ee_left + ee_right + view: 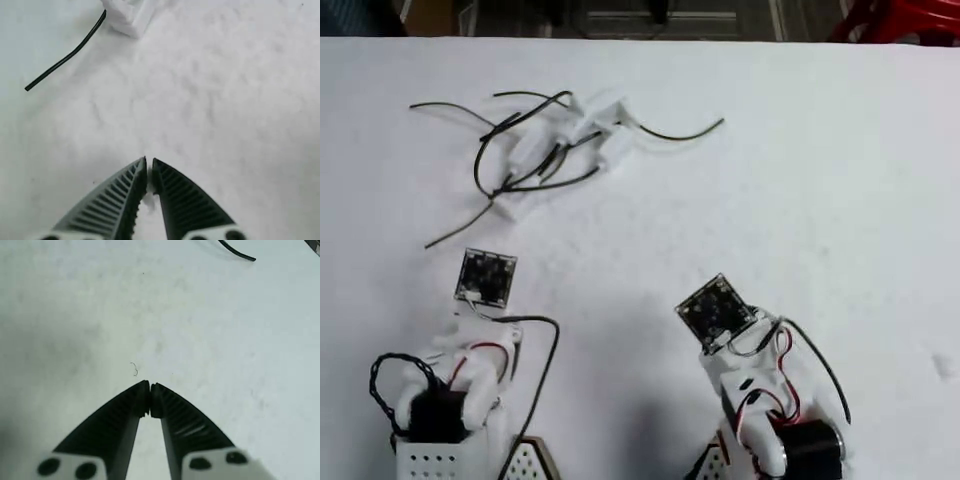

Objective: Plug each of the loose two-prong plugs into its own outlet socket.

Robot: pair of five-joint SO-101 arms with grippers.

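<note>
1. Left gripper (pixel 149 172) and right gripper (pixel 150 400) sit pinched closed, empty, at the near edge of the white tabletop (pixel 840 200).
2. A tangle of plugs and sockets (pixel 565 140) lies toward the far left, well apart from both.
3. A red chair (pixel 900 18) stands beyond the far edge.

Against the plain white cloth-covered table (pixel 820 200), the white plastic plugs and sockets (pixel 570 140) carry thin black cords (pixel 55 67), the left gripper (pixel 149 172) pairs grey and black ribbed fingers, and the right gripper (pixel 149 397) is ribbed black.
</note>
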